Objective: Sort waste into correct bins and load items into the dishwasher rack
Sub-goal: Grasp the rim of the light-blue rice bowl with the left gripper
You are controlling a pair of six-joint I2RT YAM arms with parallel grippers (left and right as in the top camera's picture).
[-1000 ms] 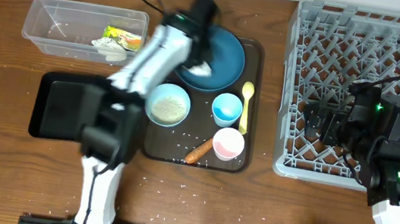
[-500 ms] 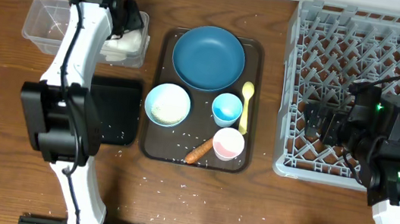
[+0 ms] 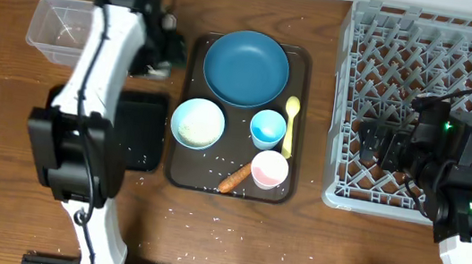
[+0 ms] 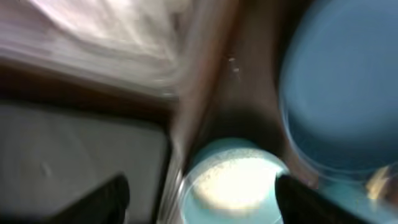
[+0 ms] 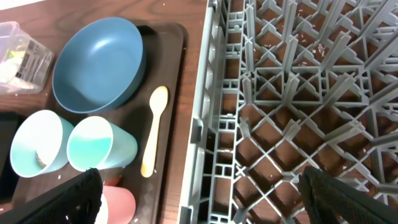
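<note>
Waste partly dealt with, judging by the layout. Clear box (image 3: 55,24) at far left, mostly hidden under the left arm, with pale and greenish scraps behind its wall in the right wrist view, probably napkin and wrapper. Left gripper (image 4: 205,196) spread wide, holding nothing, between box and brown tray (image 3: 199,174), facing the light blue bowl (image 3: 197,124). Black tray (image 3: 141,129) just below.

Grouped on the brown tray within reach of both arms: blue plate (image 3: 246,67), bowl with rice grains (image 3: 193,129), light blue cup (image 3: 267,129), yellow spoon (image 3: 291,119), pink cup (image 3: 269,169), carrot stick (image 3: 235,179).

Dishwasher rack (image 3: 433,66) at right, no dish in the visible part. Right gripper (image 5: 208,196) parted, empty, poised over its near edge for loading.
</note>
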